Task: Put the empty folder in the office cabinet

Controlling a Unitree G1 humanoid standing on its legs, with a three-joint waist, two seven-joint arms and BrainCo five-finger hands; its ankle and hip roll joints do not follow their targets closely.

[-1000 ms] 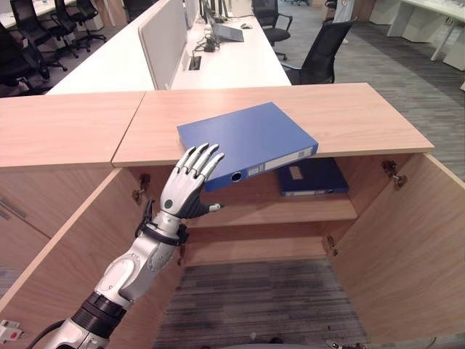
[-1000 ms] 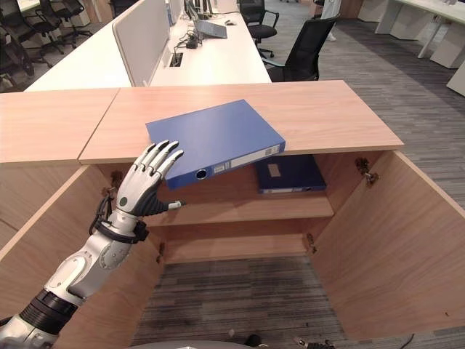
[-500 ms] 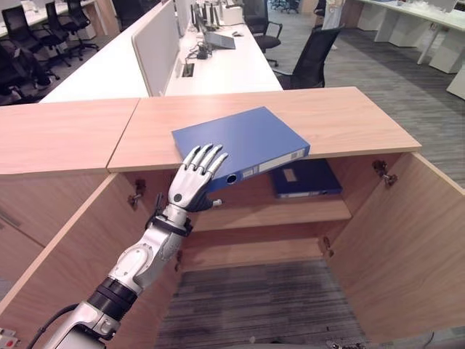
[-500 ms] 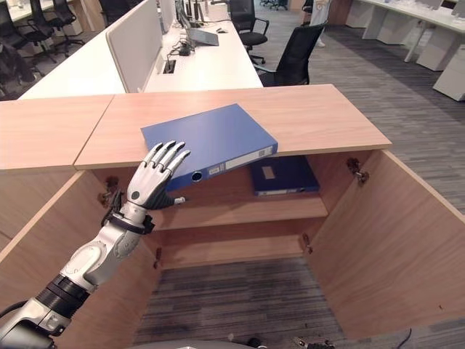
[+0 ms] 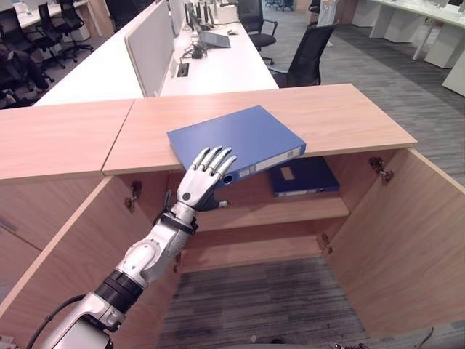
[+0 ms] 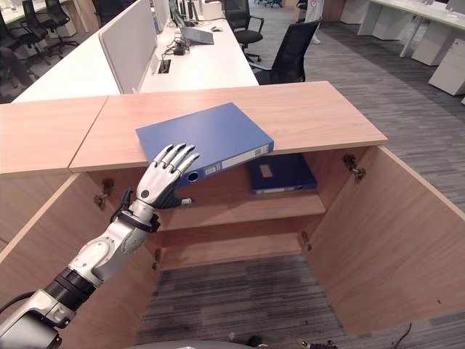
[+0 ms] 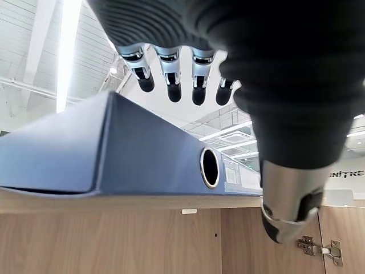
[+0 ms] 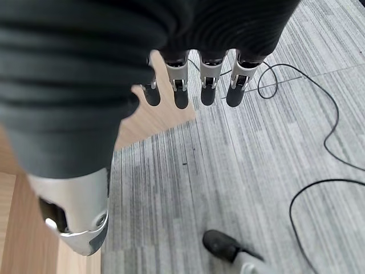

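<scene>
Left hand [image 5: 197,183]: my fingers spread straight over the blue folder [image 5: 240,138]'s near corner.
Right hand [image 8: 85,188]: fingers straight, empty.

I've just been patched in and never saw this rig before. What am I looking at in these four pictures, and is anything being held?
A humanoid robot faces an open wooden cabinet. Two pictures come from its head, two from its wrists. A blue folder lies on the cabinet top, its spine overhanging the edge. The left hand reaches up with straight fingers above the spine and the thumb below; nothing is gripped. A second blue folder lies on the shelf inside. The right hand hangs open over the carpet.
</scene>
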